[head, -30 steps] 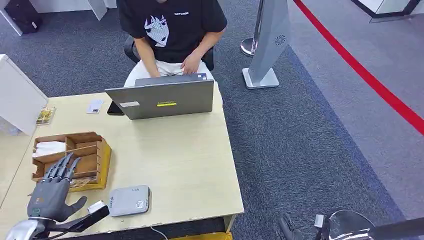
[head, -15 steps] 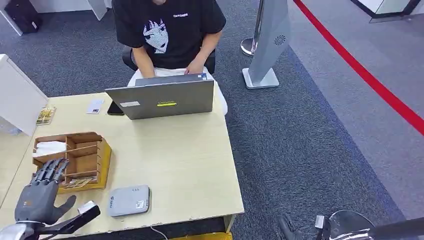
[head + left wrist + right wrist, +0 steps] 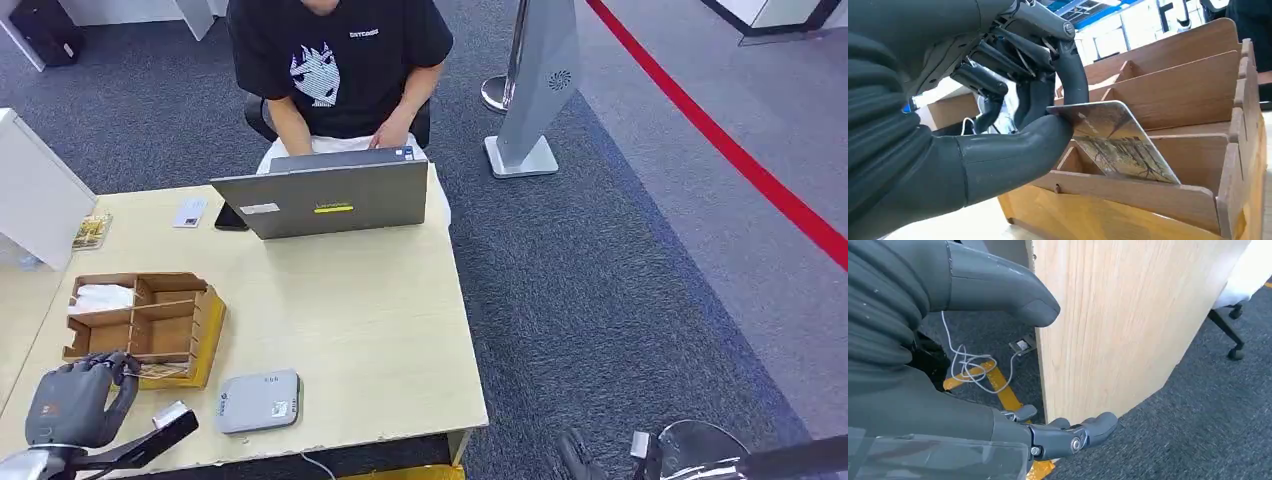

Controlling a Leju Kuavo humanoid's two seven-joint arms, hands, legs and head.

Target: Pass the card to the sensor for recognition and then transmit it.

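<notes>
My left hand [image 3: 75, 400] sits at the near end of the wooden organizer [image 3: 150, 325] on the table's left. Its fingers are curled in. In the left wrist view the thumb [image 3: 1013, 150] and a finger pinch a picture card [image 3: 1113, 142], whose lower edge still stands inside a slot of the organizer [image 3: 1168, 80]. The grey card sensor [image 3: 258, 401] lies flat on the table just right of that hand. My right hand [image 3: 923, 405] hangs beside the table's wooden side panel [image 3: 1113, 315], fingers apart and holding nothing.
A person [image 3: 335, 60] sits at the far side behind an open grey laptop [image 3: 325, 200]. A small card [image 3: 189, 213] and a dark phone [image 3: 229, 218] lie by the laptop. A white partition [image 3: 35, 195] stands on the left. Cables [image 3: 970, 372] lie on the carpet.
My left hand pulled back from over the organizer toward the table's front edge, and its outstretched fingers curled in onto the card.
</notes>
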